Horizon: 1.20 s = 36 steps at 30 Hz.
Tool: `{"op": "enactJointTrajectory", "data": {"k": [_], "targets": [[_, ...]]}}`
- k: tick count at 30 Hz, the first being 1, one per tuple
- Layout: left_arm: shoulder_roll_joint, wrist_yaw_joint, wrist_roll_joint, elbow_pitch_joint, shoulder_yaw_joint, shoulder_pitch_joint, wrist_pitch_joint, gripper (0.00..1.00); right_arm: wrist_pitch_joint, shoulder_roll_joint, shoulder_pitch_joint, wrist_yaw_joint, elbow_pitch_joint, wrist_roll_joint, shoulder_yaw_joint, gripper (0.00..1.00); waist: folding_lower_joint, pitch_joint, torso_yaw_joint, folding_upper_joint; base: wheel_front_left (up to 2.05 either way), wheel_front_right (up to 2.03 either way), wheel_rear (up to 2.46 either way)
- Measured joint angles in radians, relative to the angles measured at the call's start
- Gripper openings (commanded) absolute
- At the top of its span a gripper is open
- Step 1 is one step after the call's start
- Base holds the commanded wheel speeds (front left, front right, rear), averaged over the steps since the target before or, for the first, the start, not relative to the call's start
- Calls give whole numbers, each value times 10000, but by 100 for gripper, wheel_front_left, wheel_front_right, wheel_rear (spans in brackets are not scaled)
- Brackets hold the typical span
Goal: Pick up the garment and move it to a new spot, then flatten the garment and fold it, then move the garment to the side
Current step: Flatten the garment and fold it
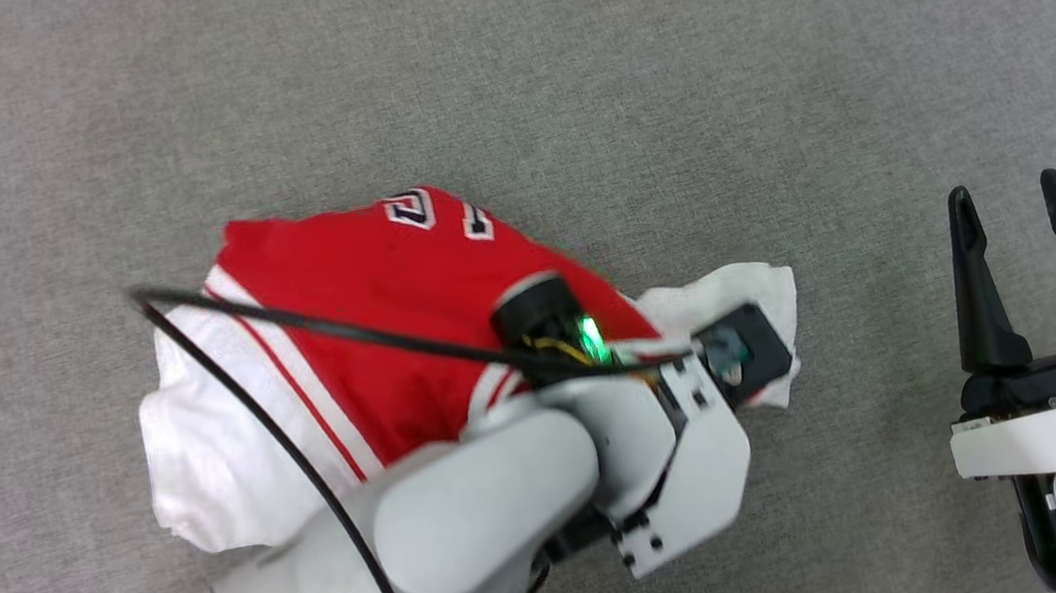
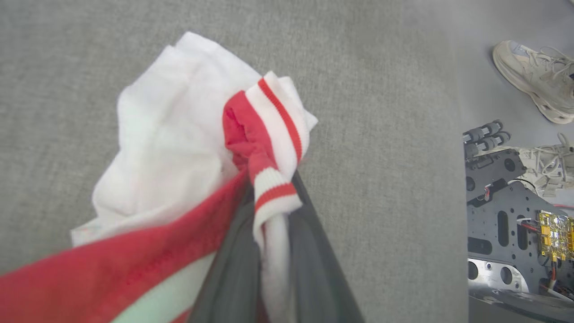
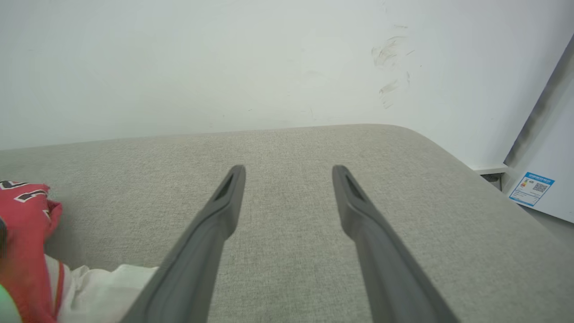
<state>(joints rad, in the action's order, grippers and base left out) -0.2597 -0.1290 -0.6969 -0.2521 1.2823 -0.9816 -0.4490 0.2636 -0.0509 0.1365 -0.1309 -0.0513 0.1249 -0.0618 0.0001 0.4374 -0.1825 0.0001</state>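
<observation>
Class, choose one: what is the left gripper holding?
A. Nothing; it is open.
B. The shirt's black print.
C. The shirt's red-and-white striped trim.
C: the left wrist view shows the left gripper shut on the striped trim of the shirt; the right gripper stands open, apart from the cloth.

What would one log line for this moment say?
left gripper: shut on garment trim | right gripper: open, empty | garment: crumpled

Grey woven-fabric worktop [image 1: 761, 56] spreading wide, its rounded far corner lying before a white wall [image 3: 224, 58] showing faint scuff marks [image 3: 390, 67], white panel [image 3: 558, 134] carrying a blue label [image 3: 531, 188], pale sneakers [image 2: 533, 76] resting on smooth grey floor [image 2: 482, 98] beside it
</observation>
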Motion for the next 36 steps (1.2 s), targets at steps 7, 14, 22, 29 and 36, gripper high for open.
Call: {"op": "enactJointTrajectory", "data": {"k": [7, 14, 22, 29, 36], "targets": [[81, 0, 197, -19, -8, 379, 17, 100, 0, 0, 55, 0, 105, 36, -88, 100, 0, -133, 26, 0, 0, 0, 0], [-46, 0, -201, 125, -6, -397, 1797, 100, 0, 0, -322, 0, 199, -36, -194, 100, -1, -776, 370, 0, 0, 0, 0], [-1398, 2, -836, 267, -792, -1712, 2579, 100, 0, 2, -632, 0, 286, -107, -163, 100, -1, -1557, 1150, 0, 0, 0, 0], [-3218, 10, -1595, 270, -1179, -1975, 1358, 100, 0, 2, -799, 0, 290, -107, -167, 100, -1, -1914, 1691, -1, 0, 0, 0], [-4851, 10, -2688, 740, -836, -1801, -894, 100, 0, 2, -805, 0, 280, -155, -217, 100, -1, -1806, 1945, -1, 0, 0, 0]]}}
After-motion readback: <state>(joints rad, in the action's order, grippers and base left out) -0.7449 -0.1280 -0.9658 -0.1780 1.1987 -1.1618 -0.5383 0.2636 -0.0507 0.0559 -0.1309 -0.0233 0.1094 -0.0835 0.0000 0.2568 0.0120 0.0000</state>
